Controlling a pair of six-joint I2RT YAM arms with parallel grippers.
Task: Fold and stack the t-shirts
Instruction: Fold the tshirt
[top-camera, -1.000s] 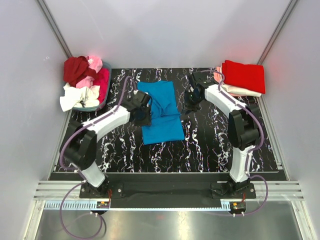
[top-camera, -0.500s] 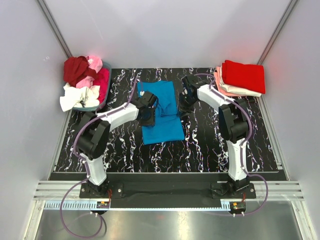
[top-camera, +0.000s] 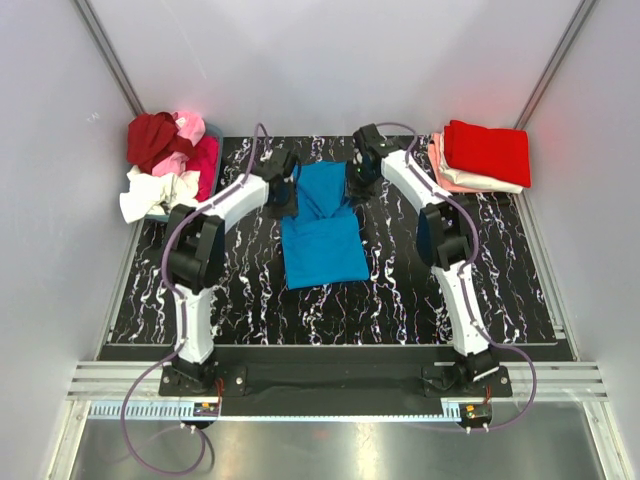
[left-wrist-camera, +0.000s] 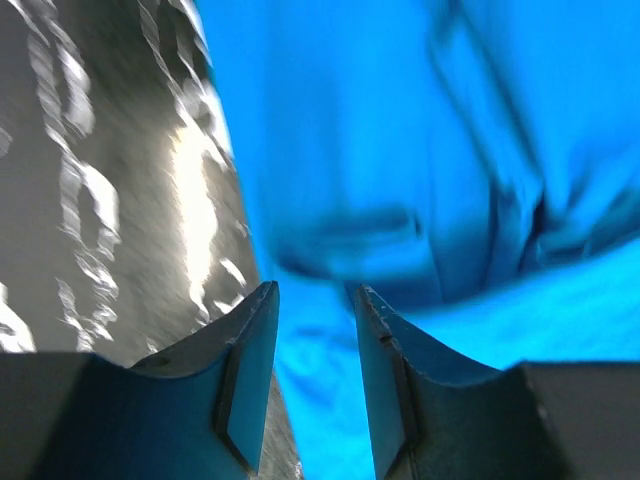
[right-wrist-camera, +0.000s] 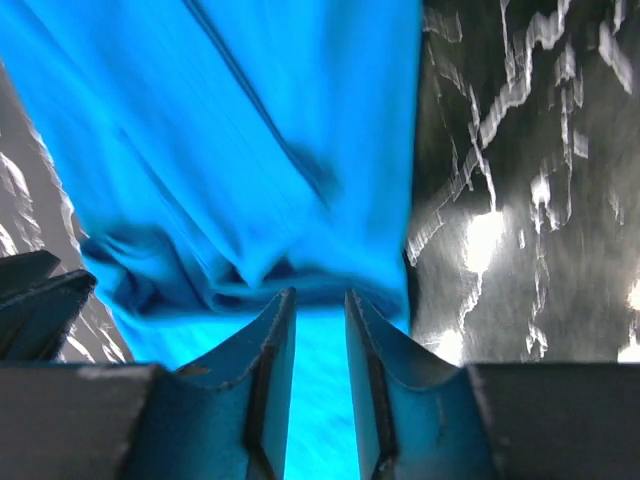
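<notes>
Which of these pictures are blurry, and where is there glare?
Left wrist view: blue t-shirt and marbled table smeared, white glare on the table. Right wrist view: same smear and glare, fingers crisp. Top external view: sharp, red glow on the wall beside the red stack.

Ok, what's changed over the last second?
Both arms swung away from the bases: the left tool and right tool moved along the blue t-shirt from its middle toward its far end, one each side. The shirt's far half has drawn in narrower. Cloth shows between each tool's jaws; a grip isn't certain. The folded stack and the loose pile stayed put.
</notes>
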